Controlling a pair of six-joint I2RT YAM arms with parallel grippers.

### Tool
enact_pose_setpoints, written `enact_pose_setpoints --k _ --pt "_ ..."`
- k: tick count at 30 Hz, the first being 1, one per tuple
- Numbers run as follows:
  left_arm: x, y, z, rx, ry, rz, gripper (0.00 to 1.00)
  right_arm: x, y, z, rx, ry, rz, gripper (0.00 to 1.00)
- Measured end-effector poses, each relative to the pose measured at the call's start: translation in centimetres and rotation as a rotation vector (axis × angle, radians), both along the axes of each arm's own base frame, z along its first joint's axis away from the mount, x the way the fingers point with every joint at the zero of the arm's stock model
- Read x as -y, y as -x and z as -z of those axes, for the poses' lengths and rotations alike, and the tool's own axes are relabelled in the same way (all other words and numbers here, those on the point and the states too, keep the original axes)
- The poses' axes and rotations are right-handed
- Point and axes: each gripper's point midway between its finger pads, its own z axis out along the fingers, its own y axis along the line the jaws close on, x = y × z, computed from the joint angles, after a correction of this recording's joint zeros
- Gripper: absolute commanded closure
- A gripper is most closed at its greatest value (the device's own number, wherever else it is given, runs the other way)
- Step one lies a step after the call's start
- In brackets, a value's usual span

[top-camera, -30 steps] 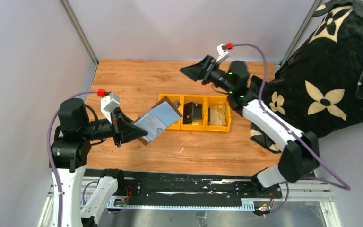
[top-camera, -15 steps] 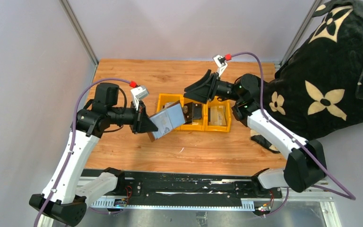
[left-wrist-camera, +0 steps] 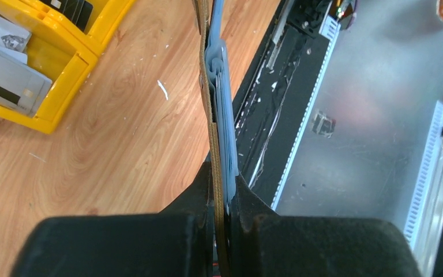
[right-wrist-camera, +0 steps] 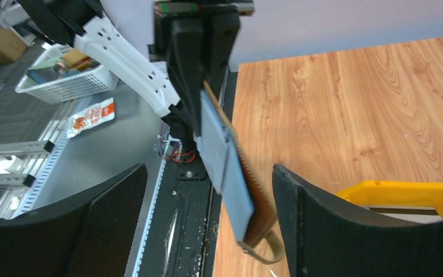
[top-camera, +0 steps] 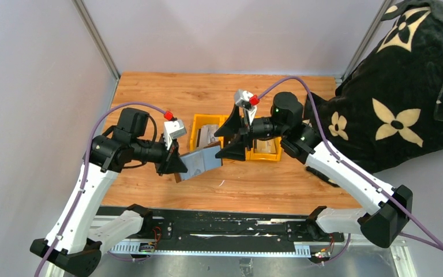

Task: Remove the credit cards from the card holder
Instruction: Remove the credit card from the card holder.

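My left gripper (top-camera: pixel 176 164) is shut on one end of the card holder (top-camera: pixel 203 161), a thin wallet that is brown outside and light blue inside. It holds the wallet above the table, in front of the yellow bin. In the left wrist view the card holder (left-wrist-camera: pixel 216 86) stands edge-on between the pads of my left gripper (left-wrist-camera: pixel 224 184). My right gripper (top-camera: pixel 231 137) is open. In the right wrist view my right gripper (right-wrist-camera: pixel 209 170) has its jaws on either side of the free end of the card holder (right-wrist-camera: pixel 231 167) without touching it. Silvery cards (left-wrist-camera: pixel 6 75) lie in the bin.
The yellow three-compartment bin (top-camera: pixel 199 122) sits mid-table, partly hidden by my right gripper; tan cards (top-camera: pixel 267 144) lie in its right compartment. A black floral cloth (top-camera: pixel 404 86) covers the right side. A black rail (top-camera: pixel 207 225) runs along the table's near edge.
My left arm has carried the card holder lower. My right arm has swung left and down from behind the bin, so its open jaws now straddle the holder's free end.
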Motion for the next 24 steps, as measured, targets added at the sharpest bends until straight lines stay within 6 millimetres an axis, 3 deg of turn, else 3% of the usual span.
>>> enact_pose_setpoints --k 7,14,17,21,24 --pt "-1.1 1.4 0.8 0.065 -0.068 0.066 1.0 -1.9 -0.3 2.8 0.035 0.1 -0.011 0.17" --pt "-1.9 1.6 0.9 0.112 -0.104 0.078 1.0 -3.9 2.7 4.1 0.081 0.157 -0.122 0.17" --pt "-2.0 1.7 0.8 0.122 -0.106 0.082 1.0 -4.5 3.3 4.8 0.087 0.175 -0.146 0.26" --pt "-2.2 1.9 0.6 0.138 -0.108 0.077 1.0 -5.0 3.0 5.6 0.08 0.194 -0.133 0.58" --pt "-2.3 1.9 0.3 0.158 -0.11 0.07 1.0 -5.2 2.5 5.9 0.068 0.206 -0.104 0.96"
